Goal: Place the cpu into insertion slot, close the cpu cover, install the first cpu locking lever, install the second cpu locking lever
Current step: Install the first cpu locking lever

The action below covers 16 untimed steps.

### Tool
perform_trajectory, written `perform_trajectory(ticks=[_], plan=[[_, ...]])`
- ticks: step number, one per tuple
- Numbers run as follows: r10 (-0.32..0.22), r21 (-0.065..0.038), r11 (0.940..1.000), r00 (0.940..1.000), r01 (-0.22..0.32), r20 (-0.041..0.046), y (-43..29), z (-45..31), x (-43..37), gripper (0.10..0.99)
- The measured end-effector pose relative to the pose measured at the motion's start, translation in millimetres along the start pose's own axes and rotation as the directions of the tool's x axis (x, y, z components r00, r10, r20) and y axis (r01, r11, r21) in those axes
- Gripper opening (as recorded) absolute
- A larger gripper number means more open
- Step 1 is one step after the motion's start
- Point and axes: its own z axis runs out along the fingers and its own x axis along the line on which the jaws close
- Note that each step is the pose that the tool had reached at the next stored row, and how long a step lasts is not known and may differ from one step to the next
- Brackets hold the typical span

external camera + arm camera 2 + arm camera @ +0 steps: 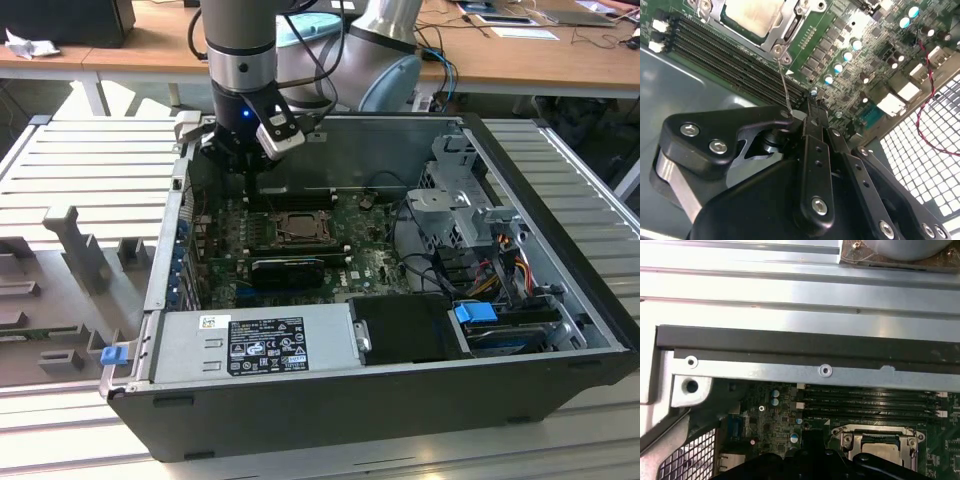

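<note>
The cpu (756, 14) lies with its pale metal top up in the insertion slot (298, 228) on the green board. The cpu cover (790, 22) is folded down flat around it. In the first wrist view the cpu (881, 444) and the cover's frame (846, 438) sit just past the black fingers. A thin wire locking lever (784, 82) runs from the socket's corner into my gripper (807, 111), whose fingers are closed together on its end. In the exterior view my gripper (250, 178) hangs over the board's back left corner, just behind the socket.
Long black memory slots (735, 60) lie between the socket and the case wall (790, 372). A black ribbed heatsink block (288, 268) stands in front of the socket. The power supply (255, 340), drive cage (465, 200) and cables (500, 265) fill the case's front and right.
</note>
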Motion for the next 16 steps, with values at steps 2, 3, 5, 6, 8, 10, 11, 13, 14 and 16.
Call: perform_trajectory(ticks=[2, 3, 5, 6, 8, 10, 11, 13, 14, 16], plan=[[0.0, 0.0, 1.0, 1.0, 0.0, 0.0, 0.1, 0.0, -0.1, 0.106], [0.0, 0.0, 1.0, 1.0, 0.0, 0.0, 0.1, 0.0, -0.7, 0.106], [0.0, 0.0, 1.0, 1.0, 0.0, 0.0001, 0.0, 0.1, -2.5, 0.106], [0.0, 0.0, 1.0, 1.0, 0.0, 0.0, -0.1, 0.0, -3.8, 0.106], [0.0, 0.0, 1.0, 1.0, 0.0, 0.0, -0.3, 0.0, -6.1, 0.106], [0.0, 0.0, 1.0, 1.0, 0.0, 0.0, -0.4, 0.0, -9.4, 0.106], [0.0, 0.0, 1.0, 1.0, 0.0, 0.0, -0.5, 0.0, -10.8, 0.106], [0.0, 0.0, 1.0, 1.0, 0.0, 0.0, -0.9, 0.2, -17.7, 0.106], [0.0, 0.0, 1.0, 1.0, 0.0, 0.0, -1.1, 0.4, -20.9, 0.106], [0.0, 0.0, 1.0, 1.0, 0.0, 0.0, -1.3, 0.6, -24.5, 0.106]])
